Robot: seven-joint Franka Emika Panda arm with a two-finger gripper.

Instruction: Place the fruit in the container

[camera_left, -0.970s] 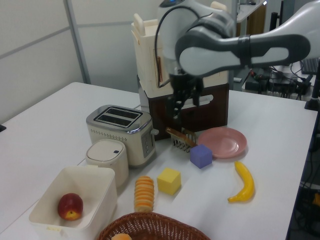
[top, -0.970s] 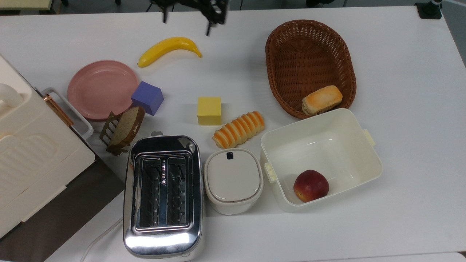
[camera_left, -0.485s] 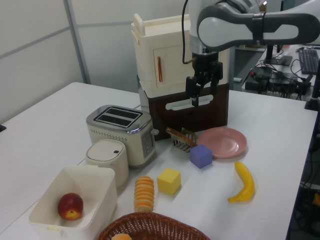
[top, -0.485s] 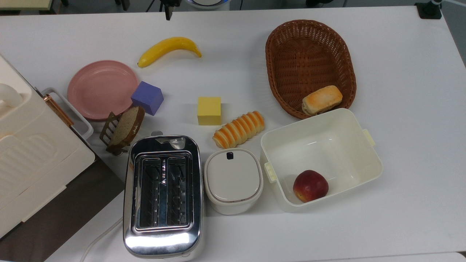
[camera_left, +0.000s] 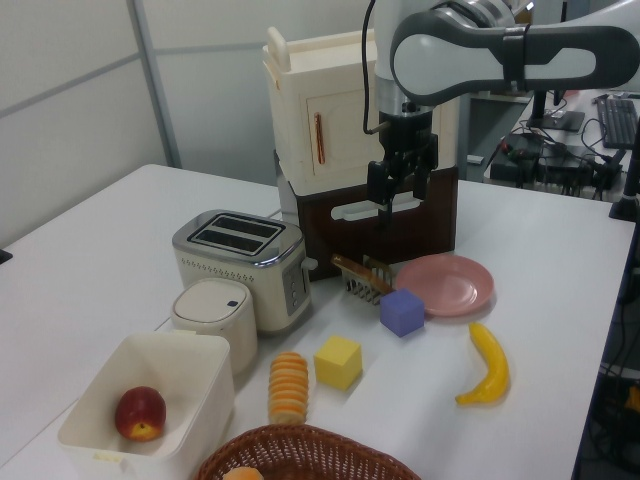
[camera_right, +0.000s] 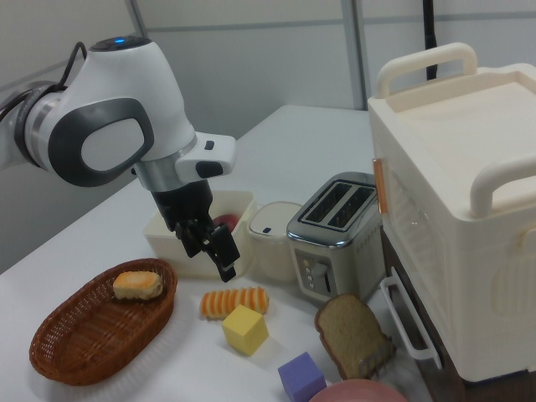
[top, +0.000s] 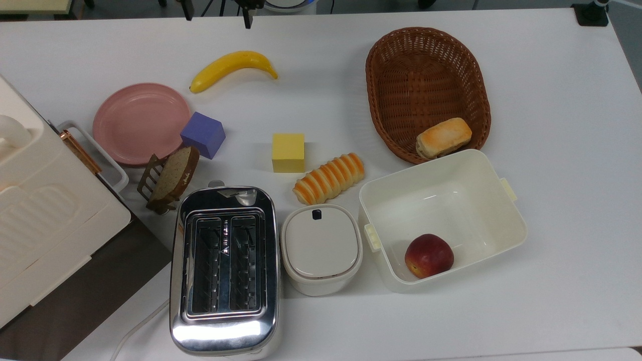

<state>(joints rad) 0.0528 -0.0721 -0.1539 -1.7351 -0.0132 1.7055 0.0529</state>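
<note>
No readable writing; the fruit (top: pixel 429 255) sits in the container (top: pixel 511 235), lower right of the top view; the gripper (camera_left: pixel 398 188) hangs high, jaws apart, empty.

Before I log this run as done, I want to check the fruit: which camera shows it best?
The top view: the fruit lies unobstructed on the container floor. The left view shows it smaller, in the tub's far left part. In the right view the gripper covers most of it.
</note>
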